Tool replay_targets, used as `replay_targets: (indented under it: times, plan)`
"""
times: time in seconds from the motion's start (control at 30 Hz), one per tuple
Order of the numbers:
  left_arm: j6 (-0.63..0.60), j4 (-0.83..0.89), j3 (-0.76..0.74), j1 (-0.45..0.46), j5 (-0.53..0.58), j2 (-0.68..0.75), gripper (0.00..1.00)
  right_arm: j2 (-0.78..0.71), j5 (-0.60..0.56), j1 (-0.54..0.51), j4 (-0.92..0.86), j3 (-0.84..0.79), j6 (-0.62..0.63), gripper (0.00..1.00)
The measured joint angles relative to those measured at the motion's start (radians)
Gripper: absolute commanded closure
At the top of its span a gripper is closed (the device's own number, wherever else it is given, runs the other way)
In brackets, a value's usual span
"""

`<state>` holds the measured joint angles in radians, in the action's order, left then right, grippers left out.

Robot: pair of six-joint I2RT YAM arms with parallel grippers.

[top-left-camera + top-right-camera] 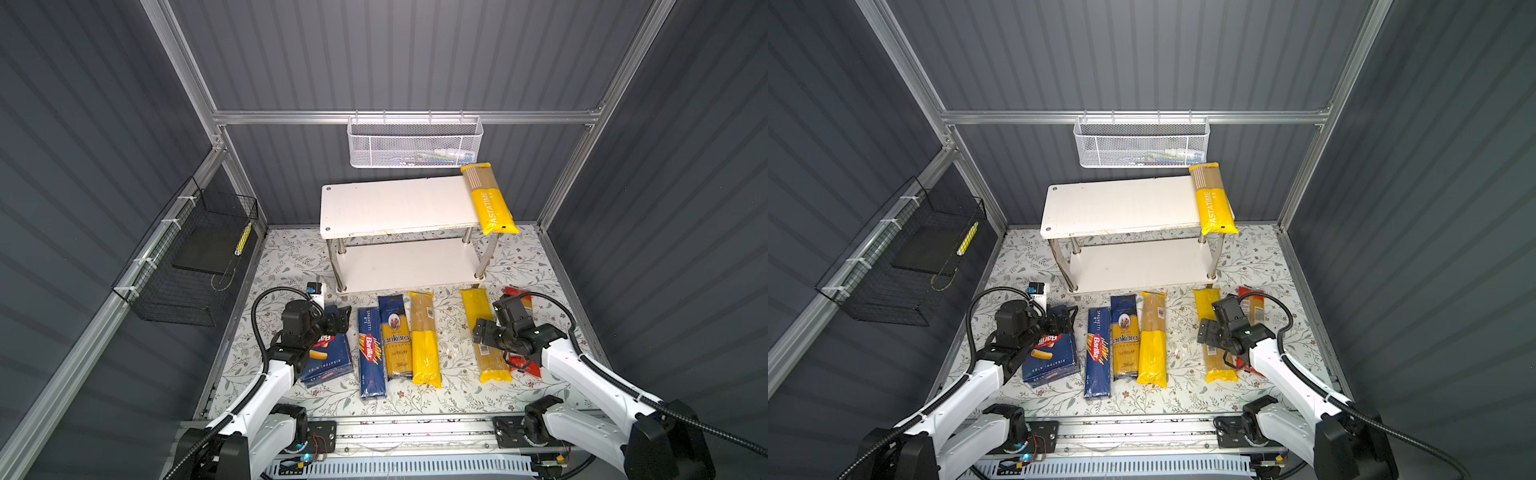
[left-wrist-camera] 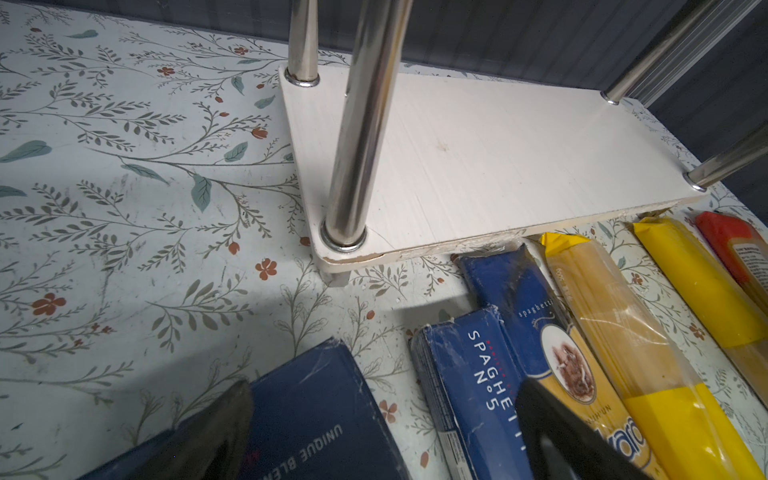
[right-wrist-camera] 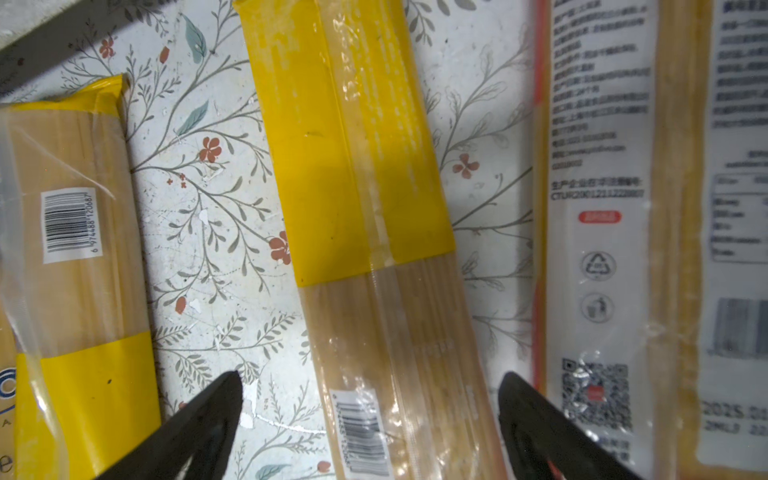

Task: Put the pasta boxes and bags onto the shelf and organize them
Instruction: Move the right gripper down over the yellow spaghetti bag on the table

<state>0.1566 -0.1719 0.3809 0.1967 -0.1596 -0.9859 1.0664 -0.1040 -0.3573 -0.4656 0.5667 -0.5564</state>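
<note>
On the top tier: the PASTATIME bag (image 1: 490, 199) lies crosswise at the right end of the shelf (image 1: 386, 208), its front end overhanging the edge. Lying that way it leaves most of the board free, probably for the other packs.
Lower tier: bare white board between chrome legs, nothing on it.
Before the shelf: one row on the floral mat (image 1: 457, 399), every pack pointing lengthwise at the shelf. From the left come the rigatoni box (image 1: 328, 361), spaghetti box (image 1: 371, 353), ankara bag (image 1: 397, 340) and first yellow bag (image 1: 424, 340). After a gap come the second yellow bag (image 3: 365, 187) and the red-and-clear bag (image 3: 598, 249).
Right gripper (image 3: 370, 382): jaws spread wide and empty, one finger on each side of the second yellow bag near mid-length, both clear of the film. This looks lined up to pinch across the width near the balance point.
Left gripper (image 2: 384, 390): jaws wide and empty, above the far end of the rigatoni box. One finger is over that box's edge and the other over the spaghetti box; contact cannot be told.
Second yellow bag, look: slim and glossy, with a solid yellow band on one half and clear film over pale strands on the other, plus a barcode sticker near the fingers. It is likely slippery and may sag at the ends.
Red-and-clear bag, look: back side up, with a white printed label and a QR code.
</note>
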Motion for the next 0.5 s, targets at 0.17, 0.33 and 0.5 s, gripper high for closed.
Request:
replay_targets:
  times: [0.17,0.33,0.5]
  plan:
    - [-0.005,0.0,0.0,0.0,-0.003,-0.002,0.01,0.093,0.027,0.061,0.035,0.046,0.042,0.02]
    - [-0.007,0.0,0.0,0.0,-0.002,-0.002,0.0,0.205,0.066,0.086,0.058,0.099,0.064,0.02]
    - [-0.007,0.0,0.0,0.0,-0.002,-0.002,0.0,0.279,0.098,0.086,0.083,0.132,0.068,0.02]
